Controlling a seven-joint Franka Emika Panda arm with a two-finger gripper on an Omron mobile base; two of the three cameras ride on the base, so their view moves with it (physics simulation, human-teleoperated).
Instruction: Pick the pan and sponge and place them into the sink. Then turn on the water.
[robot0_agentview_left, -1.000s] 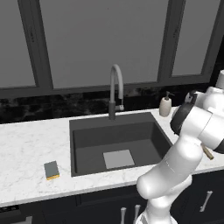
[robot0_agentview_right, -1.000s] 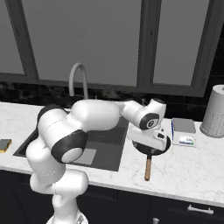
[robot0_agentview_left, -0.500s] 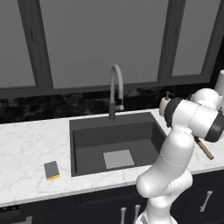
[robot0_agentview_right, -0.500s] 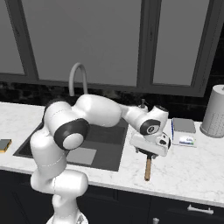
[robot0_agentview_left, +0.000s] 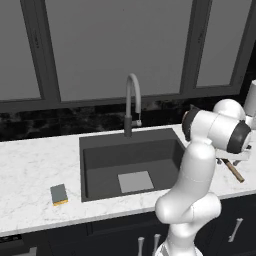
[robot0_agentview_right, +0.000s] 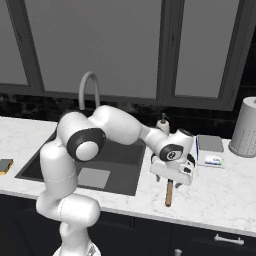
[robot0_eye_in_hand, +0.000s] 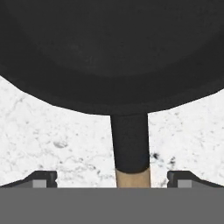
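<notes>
Two dark fingertips (robot0_eye_in_hand: 43, 178) of the pincer (robot0_eye_in_hand: 112, 180) stand wide apart astride the pan (robot0_eye_in_hand: 109, 52) handle, on the desk (robot0_agentview_right: 220, 192) just right of the sink (robot0_agentview_right: 115, 150); I would descend centred on the wood, then close firmly.

Left base view: behind arm, left side, facing forward-down. Right base view: behind, right side. Both share sink (robot0_agentview_left: 131, 162), faucet (robot0_agentview_left: 131, 102). Hand view: close, straight down on pan (robot0_eye_in_hand: 109, 52), countertop (robot0_eye_in_hand: 52, 144).
</notes>
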